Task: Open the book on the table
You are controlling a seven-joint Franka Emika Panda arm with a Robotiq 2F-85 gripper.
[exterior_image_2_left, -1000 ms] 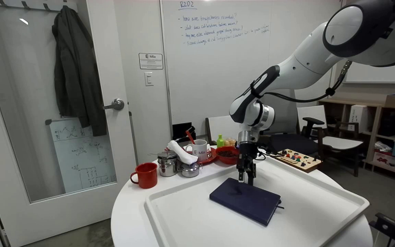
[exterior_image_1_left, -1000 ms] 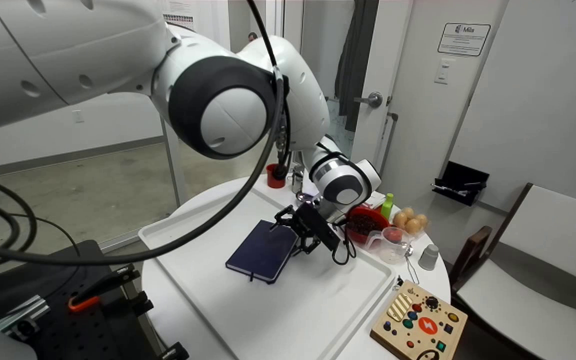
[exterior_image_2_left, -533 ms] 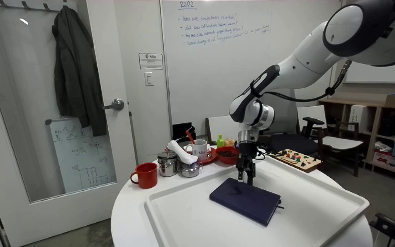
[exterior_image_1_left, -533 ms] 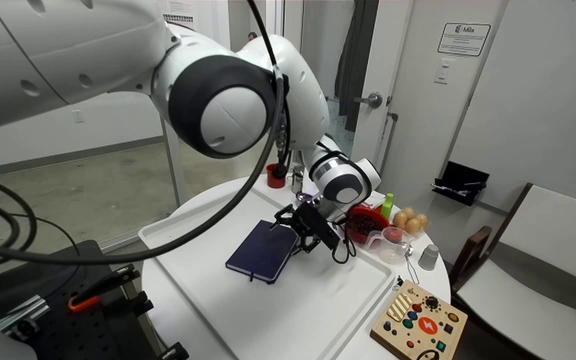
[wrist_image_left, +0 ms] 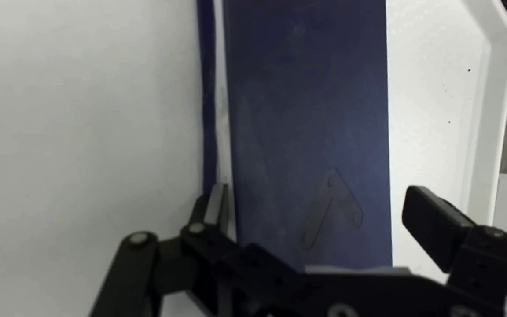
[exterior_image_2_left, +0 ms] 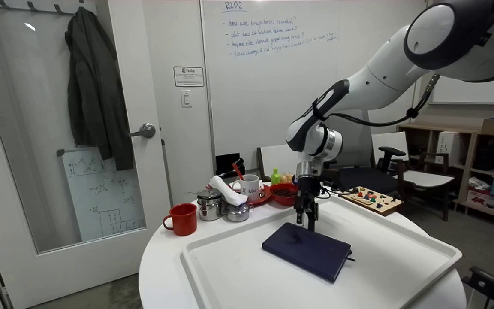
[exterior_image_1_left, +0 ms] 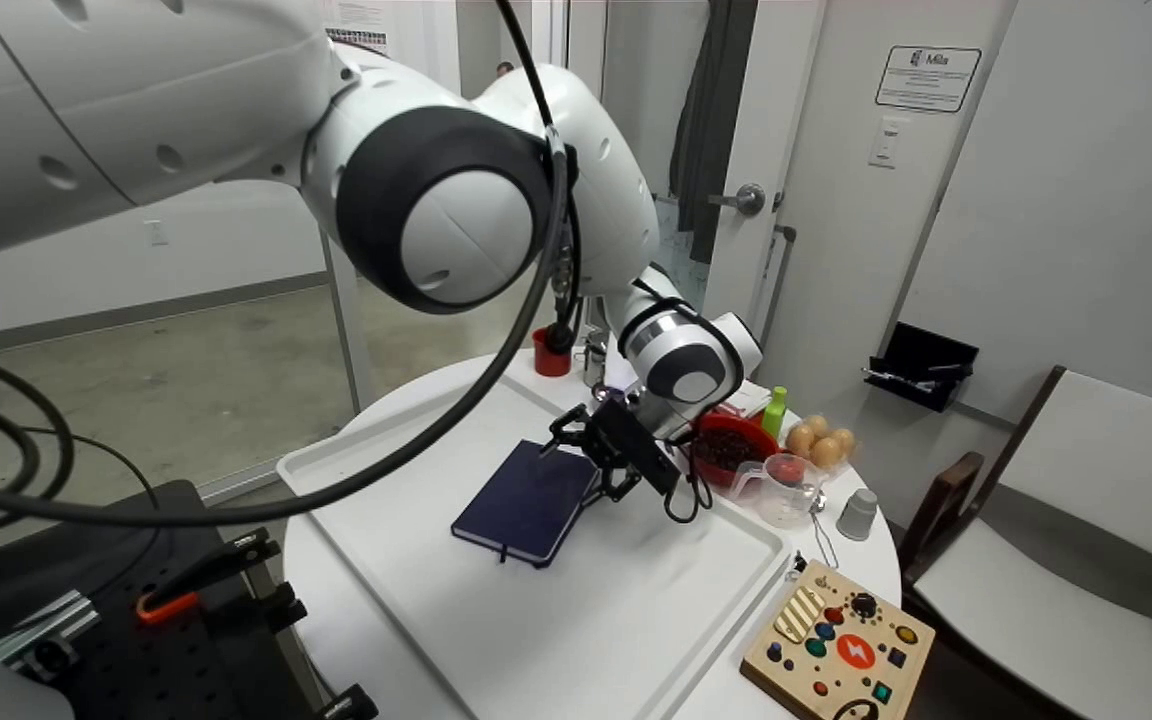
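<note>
- The book [exterior_image_2_left: 307, 251] lies closed and flat on the white bench [exterior_image_2_left: 238, 268].
- My tool [wrist_image_left: 317, 198] is released, jaws wide apart, one just beside the pages [wrist_image_left: 221, 97]; contact I cannot tell.
- I judge the upper cover [wrist_image_left: 306, 110] light, stiff and slippery, best lifted by its free lip above the pages.

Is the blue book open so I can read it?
No, in an exterior view the blue book lies closed and flat, its plain cover facing up.
</note>
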